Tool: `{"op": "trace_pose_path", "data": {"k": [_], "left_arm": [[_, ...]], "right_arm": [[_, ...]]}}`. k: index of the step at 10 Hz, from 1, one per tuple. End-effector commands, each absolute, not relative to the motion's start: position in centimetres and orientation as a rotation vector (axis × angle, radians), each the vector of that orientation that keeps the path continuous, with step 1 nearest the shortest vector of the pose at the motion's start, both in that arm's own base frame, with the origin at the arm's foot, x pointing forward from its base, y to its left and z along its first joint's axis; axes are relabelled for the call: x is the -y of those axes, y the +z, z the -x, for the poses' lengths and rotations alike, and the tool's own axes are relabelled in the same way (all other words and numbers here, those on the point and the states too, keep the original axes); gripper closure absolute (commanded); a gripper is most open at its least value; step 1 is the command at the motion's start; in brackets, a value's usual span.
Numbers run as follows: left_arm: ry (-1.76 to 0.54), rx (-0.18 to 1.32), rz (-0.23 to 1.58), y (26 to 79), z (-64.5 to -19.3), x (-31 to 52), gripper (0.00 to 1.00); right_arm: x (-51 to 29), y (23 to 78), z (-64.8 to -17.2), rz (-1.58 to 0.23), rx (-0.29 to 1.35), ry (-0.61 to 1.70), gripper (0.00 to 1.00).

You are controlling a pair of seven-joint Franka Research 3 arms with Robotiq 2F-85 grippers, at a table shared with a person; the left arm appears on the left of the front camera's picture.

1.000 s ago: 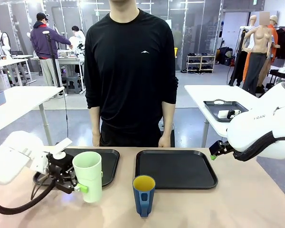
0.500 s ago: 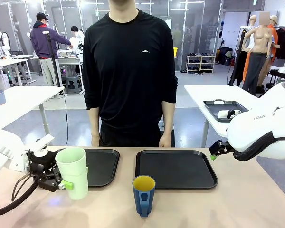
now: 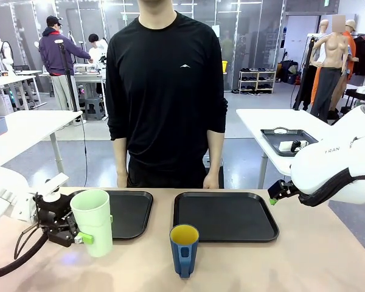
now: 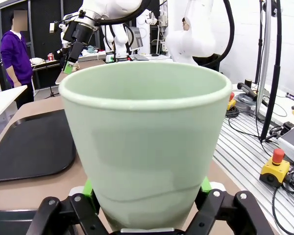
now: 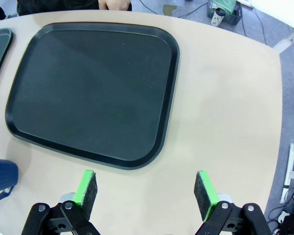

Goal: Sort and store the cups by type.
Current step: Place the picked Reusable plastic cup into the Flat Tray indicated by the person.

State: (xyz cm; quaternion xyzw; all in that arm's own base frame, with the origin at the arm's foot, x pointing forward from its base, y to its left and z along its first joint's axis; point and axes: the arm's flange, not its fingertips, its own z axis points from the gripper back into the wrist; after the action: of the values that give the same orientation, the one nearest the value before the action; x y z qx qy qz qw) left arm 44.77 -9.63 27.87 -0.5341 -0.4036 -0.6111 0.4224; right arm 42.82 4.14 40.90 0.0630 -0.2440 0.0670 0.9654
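left end effector point(image 3: 89, 235) is clamped on the mint-green tumbler point(image 3: 94, 220) near its base, lower left of frame, just in front of the left tray point(image 3: 135, 210); can't tell if the base touches the tabletop point(image 3: 304, 261). right end effector point(image 5: 146, 193) is wide open and holds nothing, beside the right tray point(image 5: 88, 88). blue mug point(image 3: 184, 250) stands upright at bottom centre.

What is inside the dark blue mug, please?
The dark blue mug shows its yellow inner wall and nothing above the rim; its bottom is hidden by the near wall.
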Motion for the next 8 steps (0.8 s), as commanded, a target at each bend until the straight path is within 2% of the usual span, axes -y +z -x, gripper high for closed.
{"op": "trace_pose_path", "data": {"k": [1, 8], "left_arm": [[-1.533, 1.011, 1.337, 28.05, -44.92, 9.68, 0.93], [-1.533, 1.011, 1.337, 28.05, -44.92, 9.68, 0.93]], "right_arm": [[-4.09, 40.76, -42.76, -0.133, 0.491, 0.134, 0.0], [-4.09, 40.76, -42.76, -0.133, 0.491, 0.134, 0.0]]}}
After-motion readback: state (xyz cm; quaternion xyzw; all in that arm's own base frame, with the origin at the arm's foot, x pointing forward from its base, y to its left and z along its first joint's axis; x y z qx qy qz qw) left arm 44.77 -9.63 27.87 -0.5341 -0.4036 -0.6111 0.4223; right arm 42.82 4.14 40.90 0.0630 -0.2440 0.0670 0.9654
